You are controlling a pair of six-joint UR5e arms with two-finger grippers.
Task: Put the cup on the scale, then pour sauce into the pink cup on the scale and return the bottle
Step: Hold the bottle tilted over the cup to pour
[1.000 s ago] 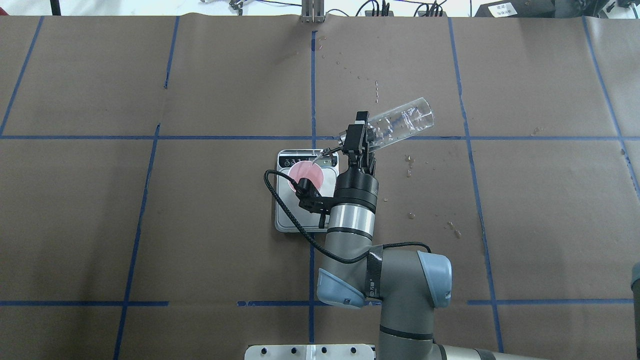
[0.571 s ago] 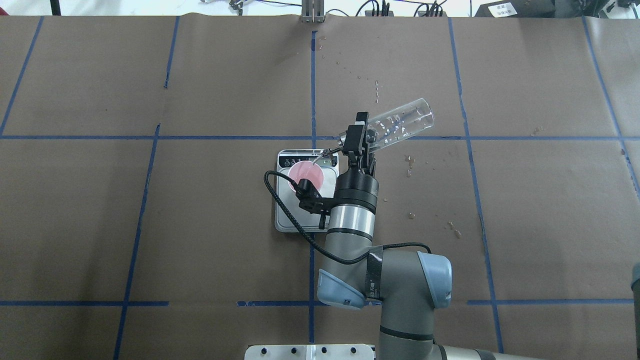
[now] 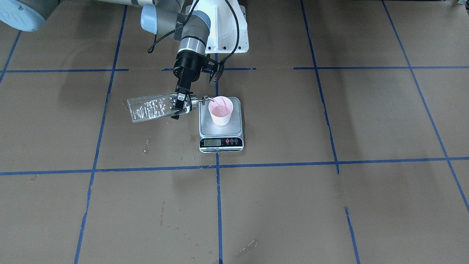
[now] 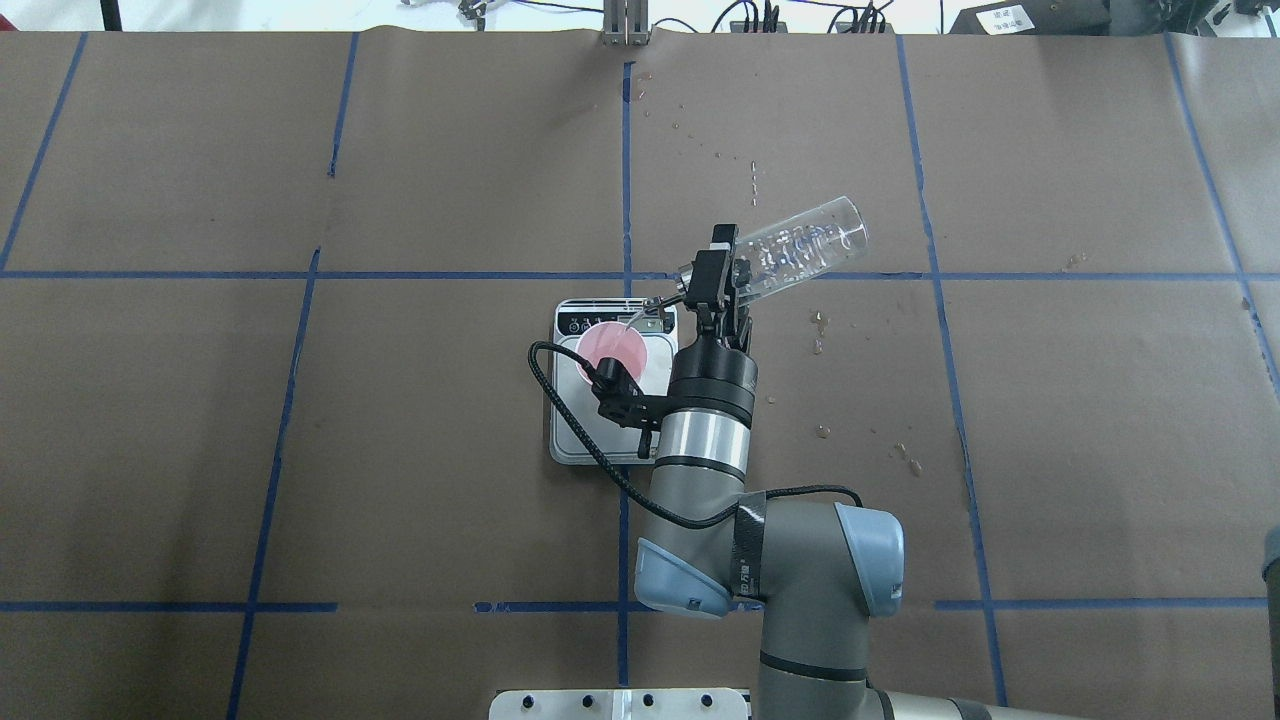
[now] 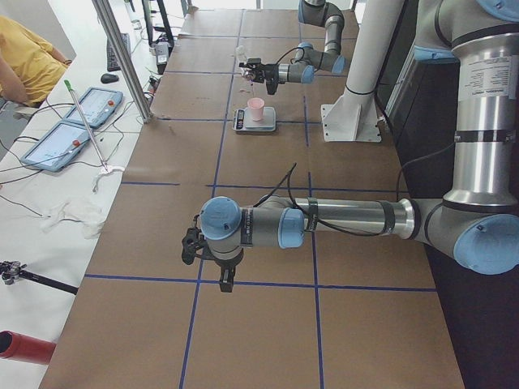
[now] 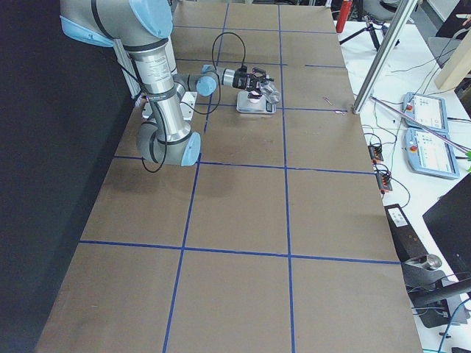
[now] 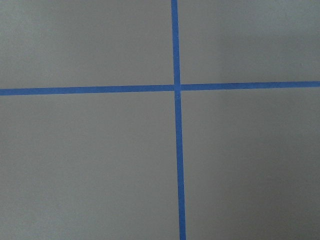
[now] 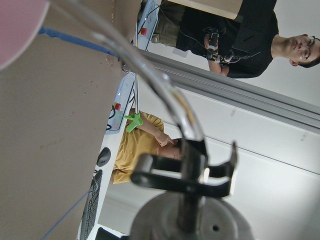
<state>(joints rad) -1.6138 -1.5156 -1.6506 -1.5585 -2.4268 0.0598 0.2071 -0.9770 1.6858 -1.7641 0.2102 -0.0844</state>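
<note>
My right gripper (image 4: 716, 276) is shut on the neck of the clear glass bottle (image 4: 803, 244), held tilted with its base raised to the right. The silver spout (image 4: 650, 303) points down over the pink cup (image 4: 611, 349), which stands upright on the scale (image 4: 583, 441). In the front view a thin stream runs from the spout (image 3: 205, 98) into the cup (image 3: 220, 111) on the scale (image 3: 221, 142); the bottle (image 3: 150, 108) shows bubbles. My left gripper (image 5: 225, 282) hangs over bare table far from the scale; whether it is open or shut I cannot tell.
Droplets and wet spots (image 4: 820, 345) lie on the brown paper right of the scale. Blue tape lines (image 4: 627, 180) grid the table. Operators and tablets (image 5: 69, 134) are beyond the far table edge.
The bubbles inside the bottle have shifted. The right arm, bottle, cup and scale hold nearly the same pose.
</note>
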